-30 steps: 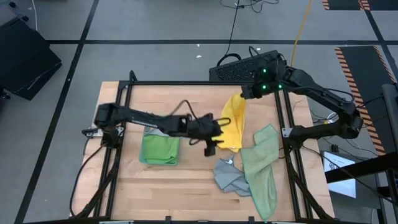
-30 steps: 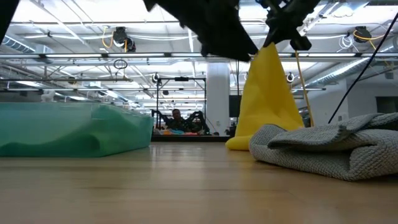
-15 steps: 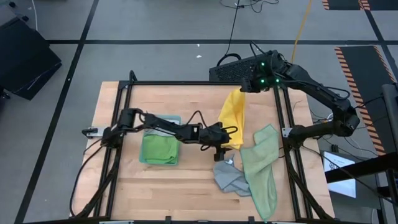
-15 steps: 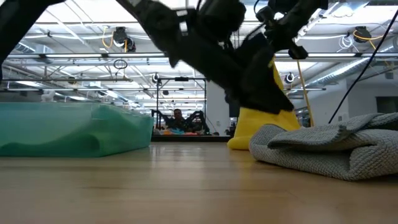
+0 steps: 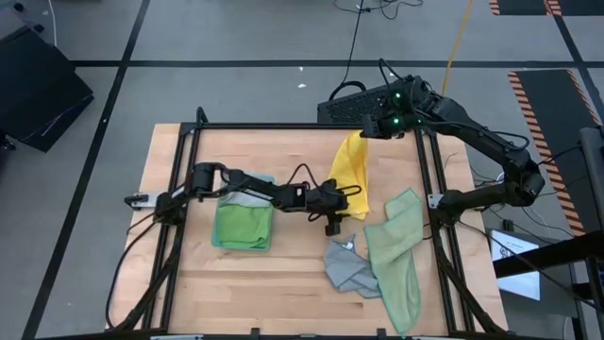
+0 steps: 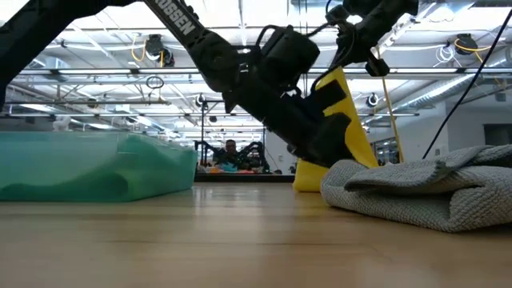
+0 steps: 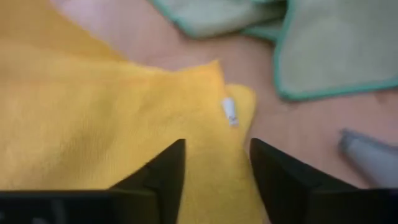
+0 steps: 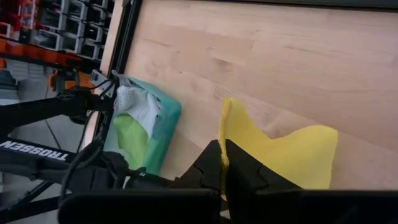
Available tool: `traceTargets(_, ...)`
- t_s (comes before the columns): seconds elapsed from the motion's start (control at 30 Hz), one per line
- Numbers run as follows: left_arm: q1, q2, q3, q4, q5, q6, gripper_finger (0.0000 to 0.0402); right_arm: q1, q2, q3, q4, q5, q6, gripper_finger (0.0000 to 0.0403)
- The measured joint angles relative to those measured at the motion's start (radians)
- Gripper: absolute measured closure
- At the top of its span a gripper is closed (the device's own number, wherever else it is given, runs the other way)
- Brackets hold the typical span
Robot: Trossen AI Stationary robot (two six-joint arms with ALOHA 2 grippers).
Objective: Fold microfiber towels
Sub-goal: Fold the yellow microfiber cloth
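A yellow microfiber towel [image 5: 350,170] hangs from my right gripper [image 5: 376,132], which is shut on its top, and its lower end [image 6: 307,179] rests on the table. My left gripper [image 5: 334,219] is open and low over that lower end. In the left wrist view the left gripper [image 7: 217,168] has yellow cloth and a white tag [image 7: 229,112] showing past its fingers. A grey towel [image 5: 347,269] and a pale sage towel [image 5: 396,255] lie crumpled on the table's right side. Folded towels sit in a stack [image 5: 243,223] on the left. My right gripper pinches the yellow towel's raised top edge [image 8: 222,140] between its two shut fingers, coming slanting down from the far right. The towel hangs below the fingers with its lower end on the table. My left gripper: I cannot tell whether its fingers [image 7: 163,171] touch the yellow cloth beneath them.
Black frame rails [image 5: 189,189] run along the table's left and right sides. A dark box with cables [image 5: 354,106] sits beyond the far edge. Bare wood [image 5: 274,293] shows near the front edge.
My left gripper has come down from above the table and moved right, to the lower end of the yellow towel. My right gripper has drawn the towel's top a little toward the far edge, and the towel stays hanging.
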Motion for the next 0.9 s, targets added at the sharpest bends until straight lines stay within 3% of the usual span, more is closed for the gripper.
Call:
traceTargets(0.27, 0.039, -0.011, -0.002, -0.064, 0.032, -0.124, 0.0386, 0.000, 0.000, 0.000, 0.001, -0.002, 0.000, 0.0403)
traceTargets(0.57, 0.050, -0.274, -0.002, -0.254, 0.119, -0.278, 0.0394, 0.001, -0.031, 0.000, -0.106, -0.165, -0.071, 0.0402)
traceTargets(0.77, 0.049, -0.532, -0.001, -0.374, 0.346, -0.324, 0.0397, 0.049, -0.157, 0.000, -0.327, -0.211, -0.084, 0.0402)
traceTargets(0.9, 0.043, -0.648, -0.022, -0.446, 0.282, -0.295, 0.0391, 0.091, -0.249, 0.000, -0.401, -0.208, -0.052, 0.0402)
